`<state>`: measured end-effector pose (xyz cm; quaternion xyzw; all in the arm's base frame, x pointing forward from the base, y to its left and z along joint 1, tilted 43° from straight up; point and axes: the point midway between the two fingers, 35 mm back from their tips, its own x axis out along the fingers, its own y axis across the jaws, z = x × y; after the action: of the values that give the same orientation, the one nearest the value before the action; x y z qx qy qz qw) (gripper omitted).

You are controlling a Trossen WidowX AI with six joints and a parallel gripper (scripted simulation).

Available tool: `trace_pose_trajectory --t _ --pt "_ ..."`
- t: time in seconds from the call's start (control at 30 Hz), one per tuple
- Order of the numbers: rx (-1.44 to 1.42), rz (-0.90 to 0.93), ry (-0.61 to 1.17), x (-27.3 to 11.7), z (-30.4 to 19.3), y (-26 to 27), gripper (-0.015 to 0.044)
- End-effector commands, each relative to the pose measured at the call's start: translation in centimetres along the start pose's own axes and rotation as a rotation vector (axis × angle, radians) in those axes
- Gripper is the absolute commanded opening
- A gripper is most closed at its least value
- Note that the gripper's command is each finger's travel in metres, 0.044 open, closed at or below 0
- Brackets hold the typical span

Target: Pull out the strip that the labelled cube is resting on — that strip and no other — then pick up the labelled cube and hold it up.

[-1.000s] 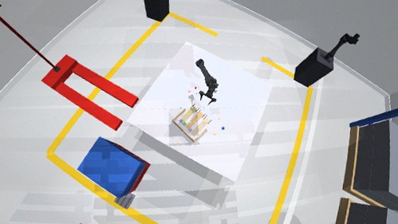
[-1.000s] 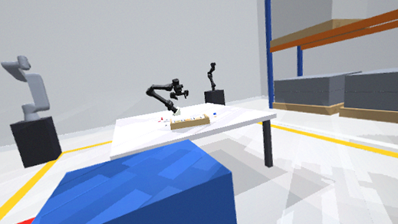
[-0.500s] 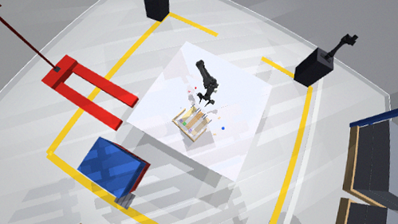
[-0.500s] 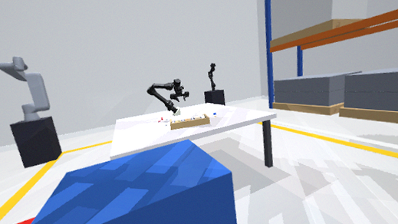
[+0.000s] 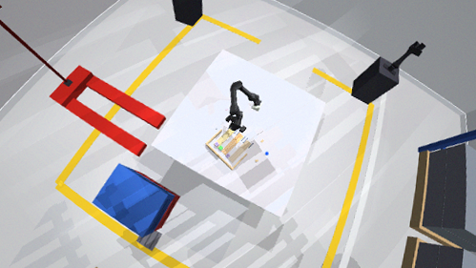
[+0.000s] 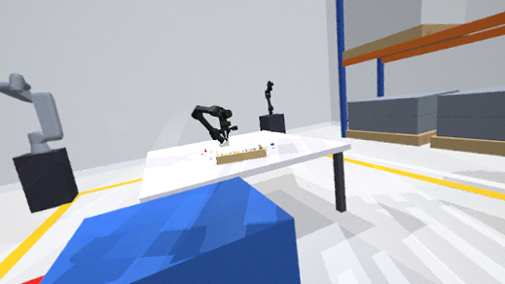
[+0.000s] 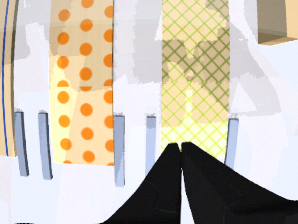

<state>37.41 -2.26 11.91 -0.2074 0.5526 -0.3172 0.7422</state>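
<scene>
My gripper [image 7: 178, 151] is shut with its tips together over the near end of the yellow-green cross-hatched strip [image 7: 195, 100] [image 5: 225, 137]. Nothing shows held between the fingers; whether the tips touch the strip cannot be told. An orange-dotted strip [image 7: 86, 110] lies to its left in the wrist view, and a blue-lined strip [image 7: 7, 100] is at the left edge. In the top view, small purple cubes [image 5: 216, 144] [image 5: 227, 156] and a green cube [image 5: 220, 148] are at the strips' far ends. Their labels are unreadable there; the wrist view shows no cubes.
A low wooden wall [image 5: 221, 157] [image 6: 242, 157] borders the strips' far ends, with one side end [image 7: 291, 17] at the wrist view's upper right. Thin blue-grey rails [image 7: 119, 150] [image 7: 232, 142] flank the near strip ends. A small blue object [image 5: 267, 153] lies on the table.
</scene>
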Motion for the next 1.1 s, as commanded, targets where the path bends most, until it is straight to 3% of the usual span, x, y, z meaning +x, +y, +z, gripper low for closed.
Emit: trace_pose_trajectory --t 0.0,1.07 --pt "0.08 -0.023 0.232 2.2 -0.4 -2.4 0.0" --pt "0.081 -0.023 0.231 6.1 -1.3 -2.2 0.0"
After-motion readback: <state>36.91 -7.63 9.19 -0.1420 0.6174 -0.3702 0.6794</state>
